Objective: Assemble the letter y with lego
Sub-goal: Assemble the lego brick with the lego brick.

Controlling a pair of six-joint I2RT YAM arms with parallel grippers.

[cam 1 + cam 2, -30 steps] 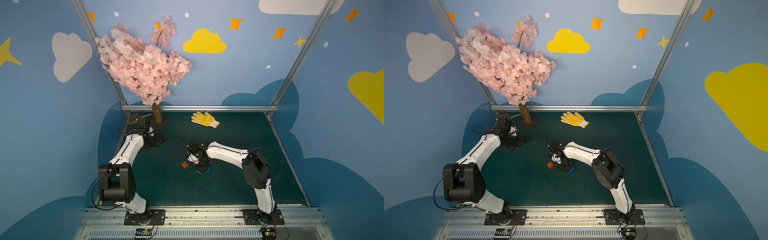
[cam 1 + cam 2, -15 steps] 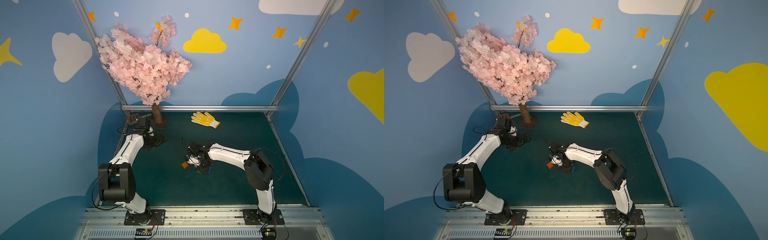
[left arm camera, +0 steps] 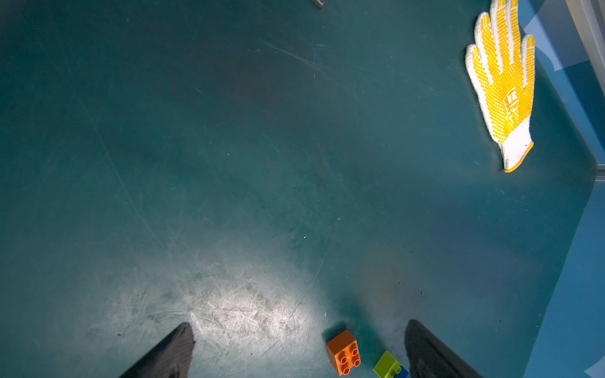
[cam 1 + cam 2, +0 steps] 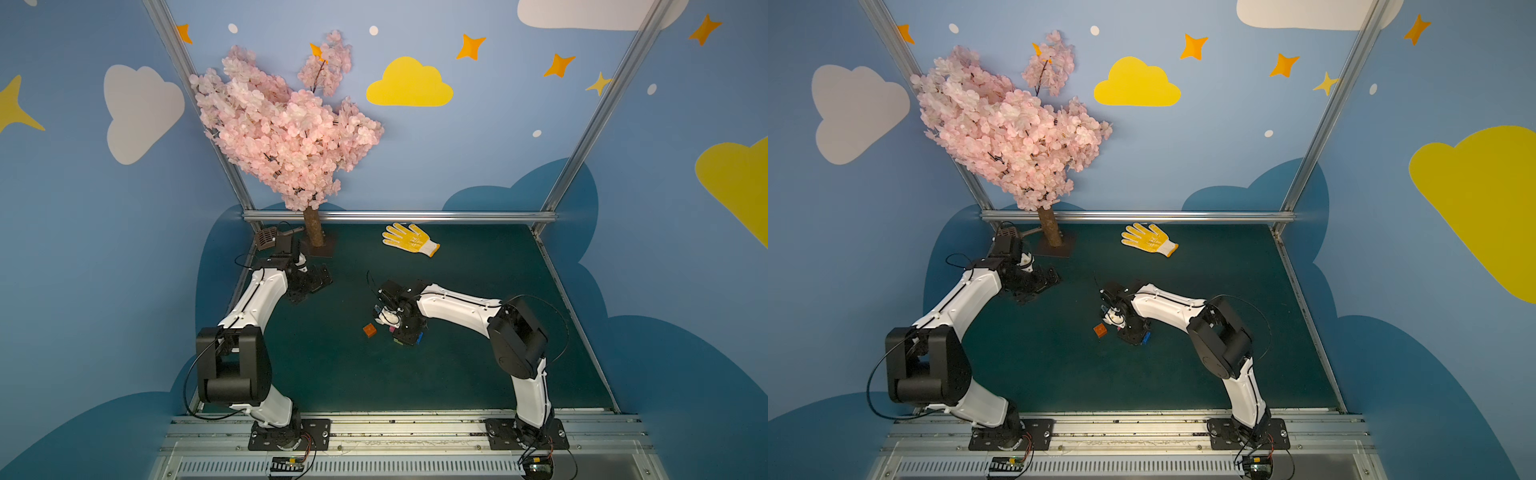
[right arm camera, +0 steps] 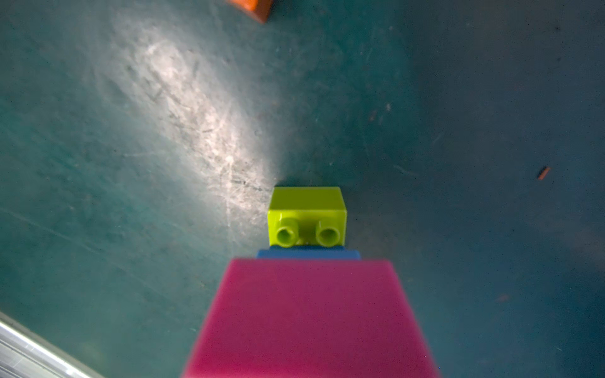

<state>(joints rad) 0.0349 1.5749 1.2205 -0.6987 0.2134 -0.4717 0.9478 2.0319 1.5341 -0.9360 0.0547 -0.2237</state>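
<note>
— Barely shifted, the right fingers (image 4: 409,332); orange brick (image 4: 369,329) lies unmoved.
— And the letter y (image 5: 311,320)?
— Unfinished, mid table (image 4: 457,374), pinched in those fingers, near that brick. Meanwhile left fingers (image 3: 429,353) stand spread, idle. Orange tail looks next.

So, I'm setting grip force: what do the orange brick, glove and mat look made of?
Orange brick: hard glossy plastic, moulded studs and sheen.
Glove: white knit fabric with yellow, likely rubbery, grip dots.
Mat: dark green, smooth, probably rubber or vinyl; fine scratches catch light.
</note>
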